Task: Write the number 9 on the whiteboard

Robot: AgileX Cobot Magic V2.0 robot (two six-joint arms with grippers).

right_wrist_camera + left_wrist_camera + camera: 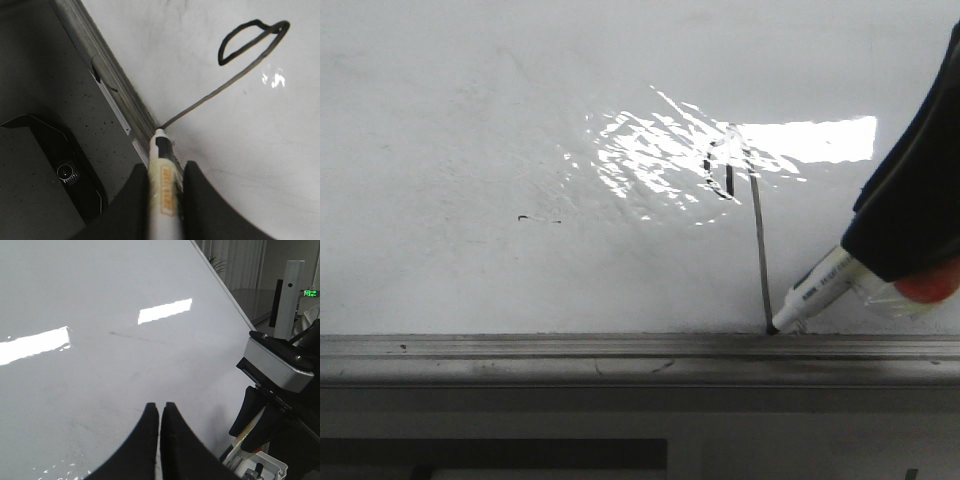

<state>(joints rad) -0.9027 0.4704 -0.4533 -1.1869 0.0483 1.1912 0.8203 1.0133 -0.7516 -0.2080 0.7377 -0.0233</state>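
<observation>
The left gripper (159, 412) idled with fingers pressed together, empty. The number 9 (750, 225) sat right of centre on the whiteboard (470, 150), its tail reaching the rail (570, 350). The right gripper (165, 187) clenched the marker (162, 185); lifting straight off would avoid smearing.

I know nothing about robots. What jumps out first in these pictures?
A hand-drawn black number 9 on the glossy whiteboard, its long tail running down to the grey rail. There the right gripper holds a white marker with its tip at the tail's end. The left gripper hangs shut, empty.
</observation>
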